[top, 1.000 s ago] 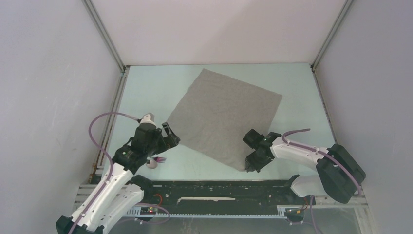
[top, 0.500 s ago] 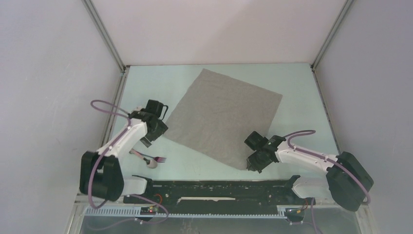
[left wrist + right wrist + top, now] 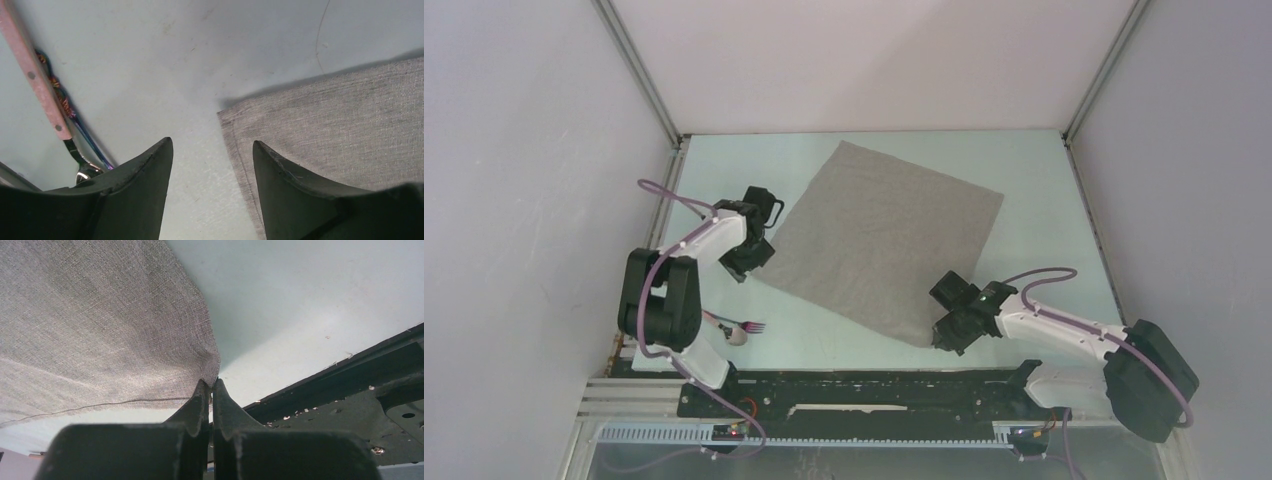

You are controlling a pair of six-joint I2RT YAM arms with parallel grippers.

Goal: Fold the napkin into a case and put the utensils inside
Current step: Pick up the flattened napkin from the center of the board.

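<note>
In the top view the left corner of the napkin (image 3: 884,240) sits partly hidden under the left gripper (image 3: 752,258), its near corner under the right gripper (image 3: 941,337). Left of the napkin the utensils (image 3: 737,329) are a fork and a spoon, and the left wrist view cuts them off.

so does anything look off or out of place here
Nothing spilled or damaged. The napkin lies turned like a diamond, not square to the table, its near corner pinched in the right gripper. The utensils lie off the cloth at the near left.
</note>
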